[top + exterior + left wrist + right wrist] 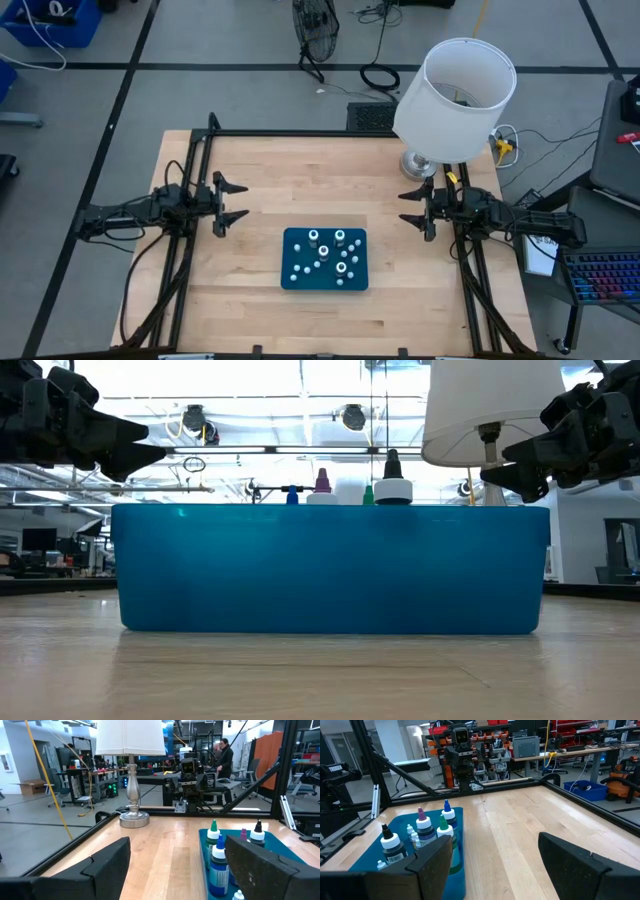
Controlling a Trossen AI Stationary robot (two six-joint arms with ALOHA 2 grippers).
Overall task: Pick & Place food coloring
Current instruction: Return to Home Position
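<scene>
White-capped food coloring bottles stand upright in teal tray.

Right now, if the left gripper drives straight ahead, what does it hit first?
Likely nothing until the right gripper opposite; the left gripper seems to aim past the teal tray.

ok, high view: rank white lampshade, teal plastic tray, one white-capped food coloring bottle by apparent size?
1. White lampshade, though it stands nearer the camera, so true size is unsure.
2. Teal plastic tray.
3. White-capped food coloring bottle, clearly smallest.
</scene>
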